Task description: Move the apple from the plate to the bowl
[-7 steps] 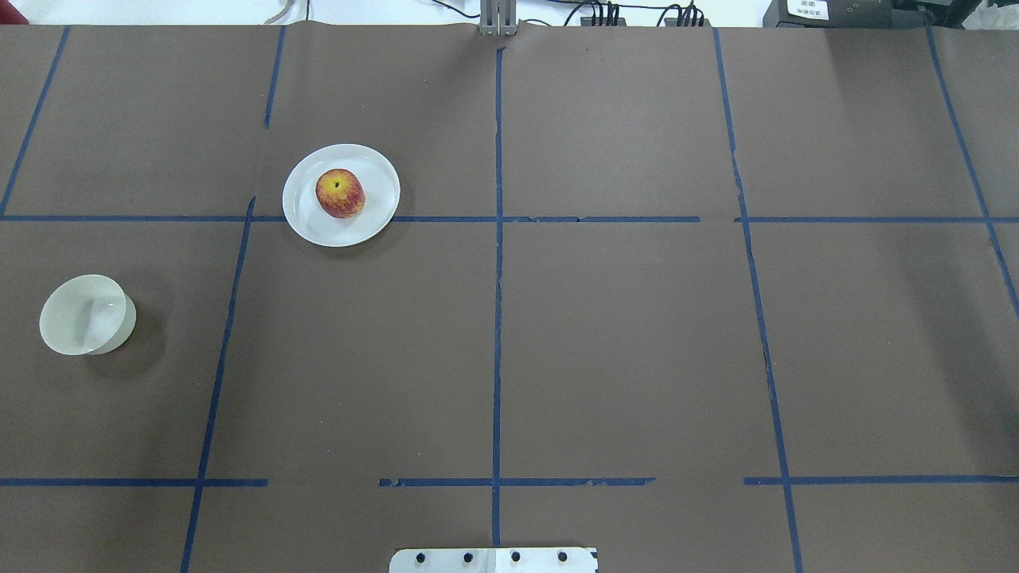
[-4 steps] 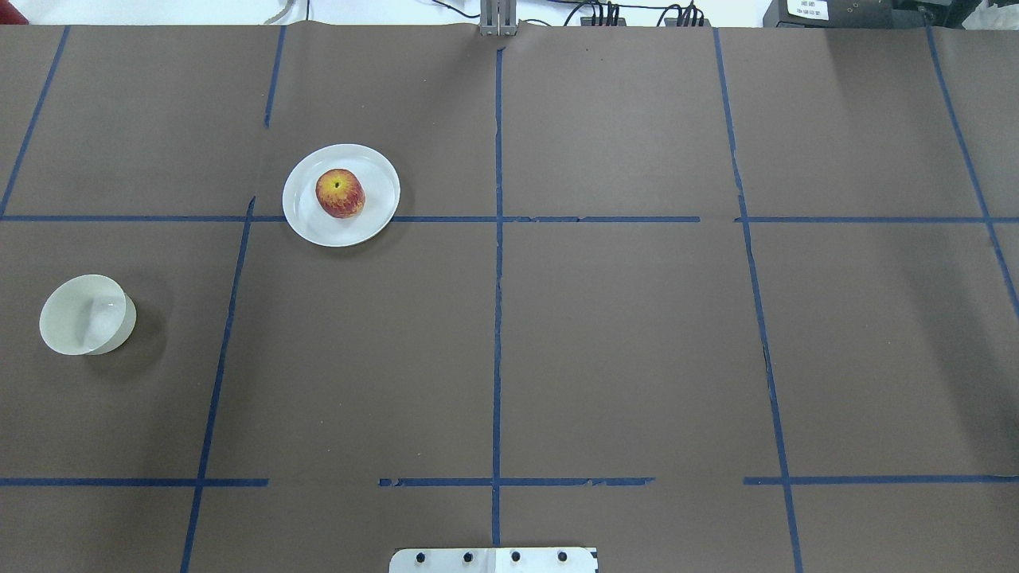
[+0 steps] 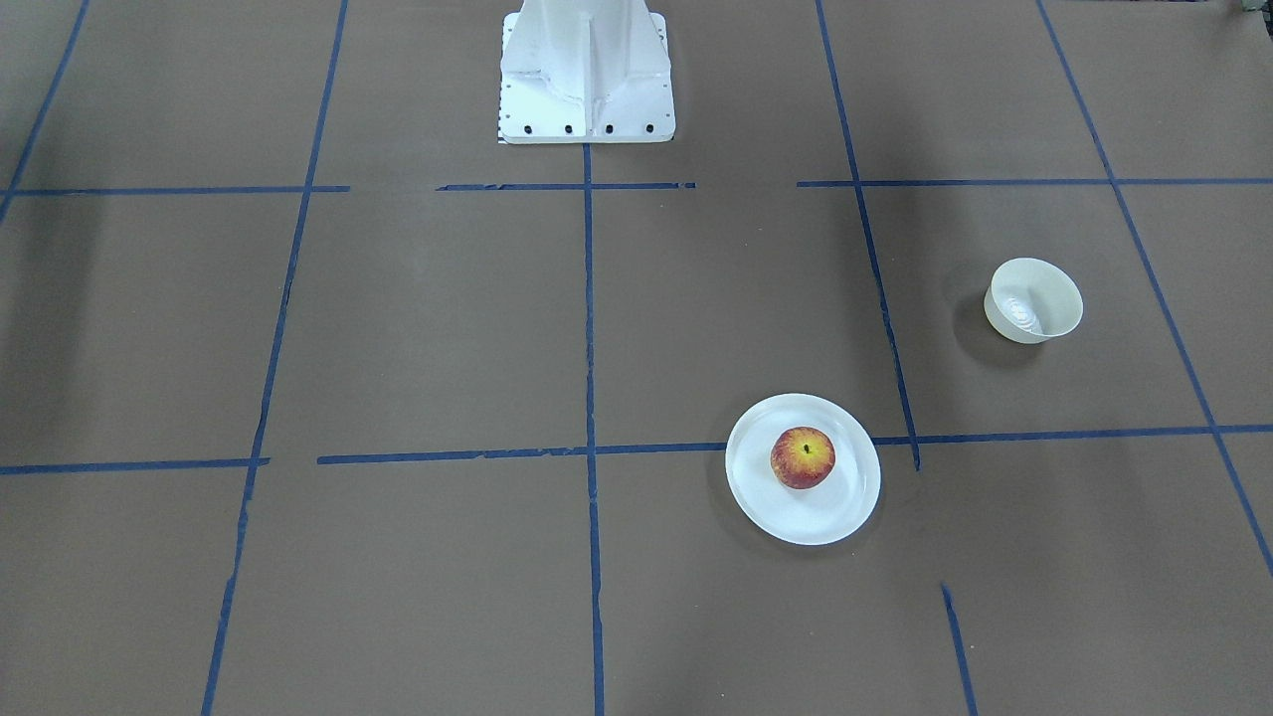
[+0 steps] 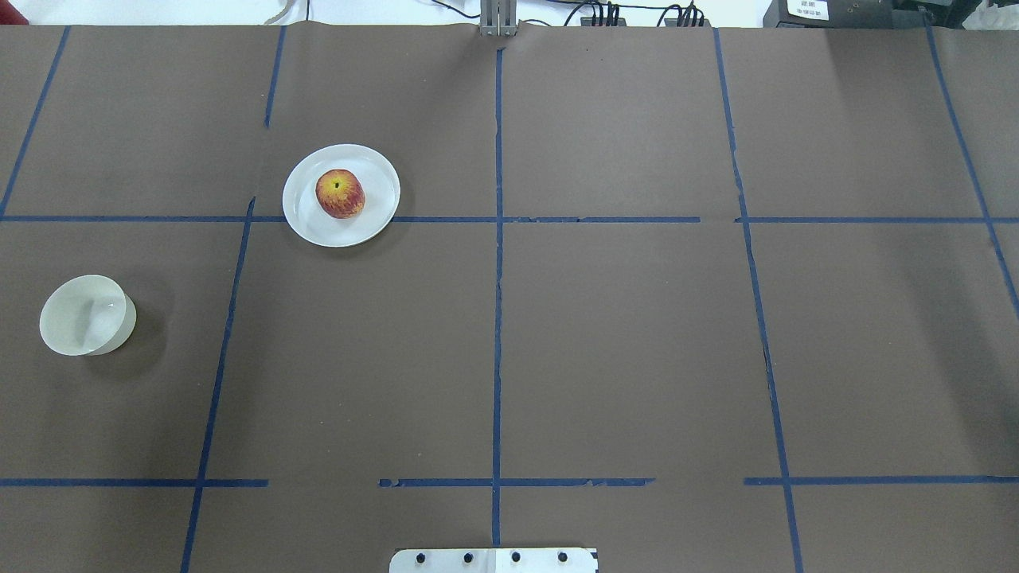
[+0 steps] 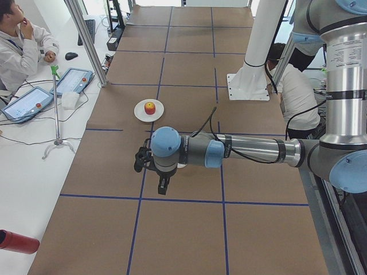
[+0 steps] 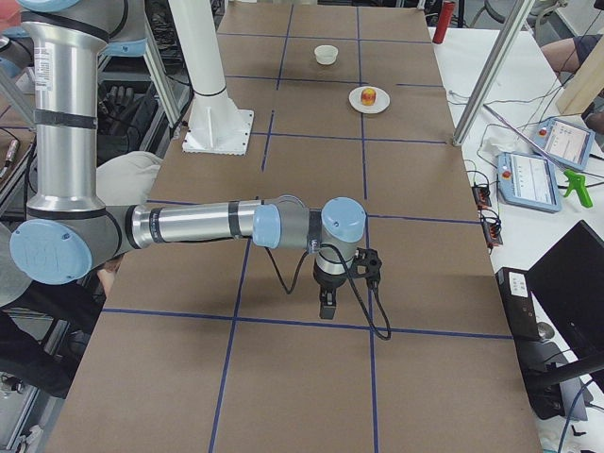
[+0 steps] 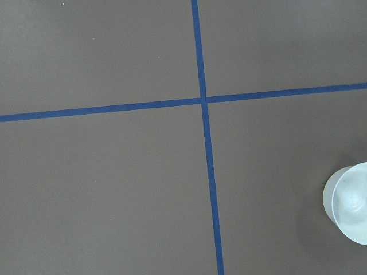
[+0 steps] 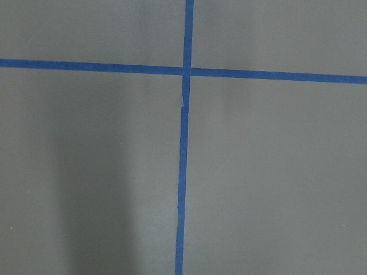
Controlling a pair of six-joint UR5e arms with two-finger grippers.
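- We see even, bright overhead light in all views.
- The bowl and plate cast soft shadows (diffuse edges).
- In the right wrist view we note a broad dim band at left.

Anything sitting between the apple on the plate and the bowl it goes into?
Nothing visible does. The apple rests on the plate, and between it and the empty bowl there is only bare table with a flat blue tape line.
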